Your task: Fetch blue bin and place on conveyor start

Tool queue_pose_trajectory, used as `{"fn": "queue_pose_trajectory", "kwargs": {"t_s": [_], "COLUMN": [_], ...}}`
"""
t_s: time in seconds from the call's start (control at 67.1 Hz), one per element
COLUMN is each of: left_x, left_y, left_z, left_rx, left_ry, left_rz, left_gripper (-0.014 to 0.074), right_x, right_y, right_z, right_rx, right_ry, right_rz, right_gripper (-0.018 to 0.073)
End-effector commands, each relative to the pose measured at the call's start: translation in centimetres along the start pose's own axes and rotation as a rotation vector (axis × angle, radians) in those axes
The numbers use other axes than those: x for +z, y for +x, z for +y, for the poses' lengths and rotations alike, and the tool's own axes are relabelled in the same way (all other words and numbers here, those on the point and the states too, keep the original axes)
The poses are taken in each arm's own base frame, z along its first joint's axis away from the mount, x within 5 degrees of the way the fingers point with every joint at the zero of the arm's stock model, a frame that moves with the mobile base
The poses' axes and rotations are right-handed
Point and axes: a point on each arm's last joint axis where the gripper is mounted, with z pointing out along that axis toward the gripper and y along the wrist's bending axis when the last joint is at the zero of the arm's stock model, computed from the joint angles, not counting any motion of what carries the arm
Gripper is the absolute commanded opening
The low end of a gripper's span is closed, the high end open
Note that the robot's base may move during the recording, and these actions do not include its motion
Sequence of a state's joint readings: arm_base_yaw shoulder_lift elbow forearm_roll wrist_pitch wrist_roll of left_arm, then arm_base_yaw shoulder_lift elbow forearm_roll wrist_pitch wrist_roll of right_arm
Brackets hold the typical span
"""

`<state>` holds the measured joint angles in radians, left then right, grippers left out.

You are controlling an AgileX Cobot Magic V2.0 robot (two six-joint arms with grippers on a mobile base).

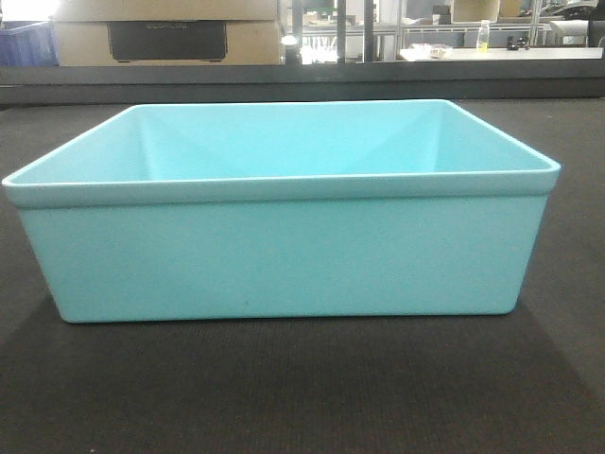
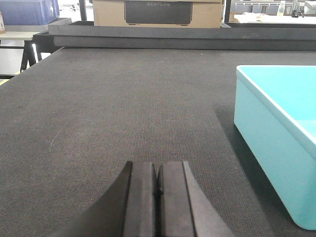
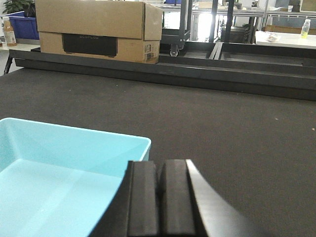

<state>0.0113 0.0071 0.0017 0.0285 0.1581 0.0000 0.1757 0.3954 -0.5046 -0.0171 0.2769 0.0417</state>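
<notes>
The blue bin [image 1: 284, 255] is a pale turquoise empty tub standing upright on the dark grey woven belt of the conveyor start [image 1: 284, 397]. In the left wrist view the bin [image 2: 281, 148] is at the right, and my left gripper [image 2: 157, 165] is shut and empty over the bare belt [image 2: 123, 108], to the left of the bin and apart from it. In the right wrist view my right gripper [image 3: 161, 163] is shut with nothing between the jaws, at the bin's [image 3: 59, 168] right wall, hiding part of it. Neither gripper shows in the front view.
A dark raised rail [image 1: 302, 80] runs along the belt's far edge. Behind it stand a cardboard box [image 3: 98, 29], a dark blue crate [image 2: 27, 11], metal shelving and a white table with a bottle [image 3: 307, 27]. Belt [image 3: 237, 138] stretches right of the bin.
</notes>
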Motion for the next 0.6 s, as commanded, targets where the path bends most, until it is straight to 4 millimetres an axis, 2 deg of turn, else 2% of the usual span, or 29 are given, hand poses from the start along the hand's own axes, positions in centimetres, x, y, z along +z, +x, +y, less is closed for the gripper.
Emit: {"fn": "queue_pose_trajectory", "kwargs": {"t_s": [0.0,0.388,0.581], "left_x": [-0.1,-0.1,-0.1], "left_y": [-0.3,-0.3,-0.3], "left_z": [0.0,0.0,0.0], "left_rx": [-0.007,-0.007,-0.007], "left_ry": [-0.005,-0.005,-0.005], "left_rz": [-0.029,-0.029,-0.029], "left_gripper": [-0.0111,-0.0111,-0.0111], "right_x": [0.0,0.0,-0.4], "right_y": [-0.1,0.0,1.9], "right_z": [-0.1,-0.5,-1.9], "right_rx": [-0.016,0.015,0.052], "right_ry": [0.008,0.058,0.22], "right_rz": [-0.022,-0.023,-0.061], "right_gripper": [-0.0153,-0.0153,-0.0153]}}
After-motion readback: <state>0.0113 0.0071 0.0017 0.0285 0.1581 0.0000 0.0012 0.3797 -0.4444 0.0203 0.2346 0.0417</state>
